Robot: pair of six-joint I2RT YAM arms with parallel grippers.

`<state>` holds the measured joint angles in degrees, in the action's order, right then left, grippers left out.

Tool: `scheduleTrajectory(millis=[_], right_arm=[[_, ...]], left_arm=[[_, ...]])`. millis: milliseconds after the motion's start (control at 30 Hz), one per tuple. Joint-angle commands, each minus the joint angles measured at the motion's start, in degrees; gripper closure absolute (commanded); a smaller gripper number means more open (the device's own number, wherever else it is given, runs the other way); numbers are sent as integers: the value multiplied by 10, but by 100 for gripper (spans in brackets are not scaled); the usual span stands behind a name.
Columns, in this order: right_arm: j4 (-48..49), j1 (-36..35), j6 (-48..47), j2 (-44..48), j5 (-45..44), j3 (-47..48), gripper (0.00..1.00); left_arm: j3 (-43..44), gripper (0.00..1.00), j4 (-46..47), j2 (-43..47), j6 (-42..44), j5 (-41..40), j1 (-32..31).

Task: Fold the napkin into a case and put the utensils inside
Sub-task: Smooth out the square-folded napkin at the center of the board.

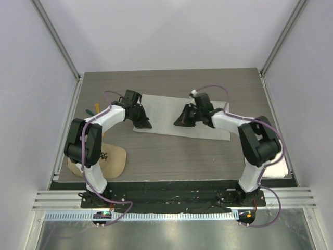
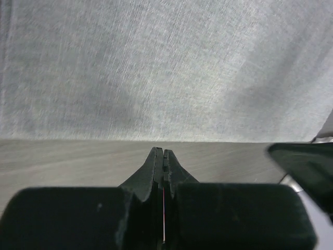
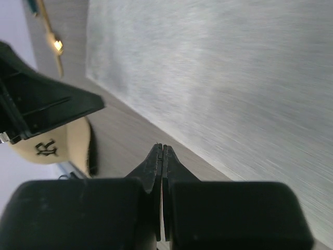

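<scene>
The napkin [image 1: 171, 112] lies flat and unfolded on the table, a light grey cloth filling most of the left wrist view [image 2: 166, 67] and right wrist view [image 3: 234, 78]. My left gripper [image 1: 145, 124] is shut and empty at the napkin's near-left edge; its tip [image 2: 163, 152] hangs over bare wood just short of the cloth. My right gripper [image 1: 180, 123] is also shut and empty, and its tip [image 3: 162, 147] stands over the napkin. The utensils [image 1: 93, 110] lie left of the napkin; the gold spoon [image 3: 52, 44] shows in the right wrist view.
A tan cap [image 1: 106, 159] with a black emblem lies at the near left, also visible as the cap [image 3: 62, 146] in the right wrist view. A thicker white towel [image 1: 278, 169] sits at the near right edge. Grey walls enclose the table.
</scene>
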<state>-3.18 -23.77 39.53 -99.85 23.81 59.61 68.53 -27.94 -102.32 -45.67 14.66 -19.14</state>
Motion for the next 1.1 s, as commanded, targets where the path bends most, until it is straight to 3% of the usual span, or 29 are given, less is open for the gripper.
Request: scheduleTrajectory(millis=[0,100,267,700,867,1067], right_arm=[[108,-49,87,-82,65,59,99],[143,-56,107,-124,77,64,99],[120,-38,71,-136,67,44,99],[71,71,-13,10,65,-164,99],[22,75,-26,103,39,-177,99],[99,32,34,33,75,-122,99]], left_arm=[[21,100,64,-39,-32,56,6],[19,100,77,-61,-38,55,5],[11,100,65,-84,-28,27,19],[-12,100,42,-65,0,-4,48],[34,99,18,-33,30,7,9],[50,100,94,-59,-54,72,-67]])
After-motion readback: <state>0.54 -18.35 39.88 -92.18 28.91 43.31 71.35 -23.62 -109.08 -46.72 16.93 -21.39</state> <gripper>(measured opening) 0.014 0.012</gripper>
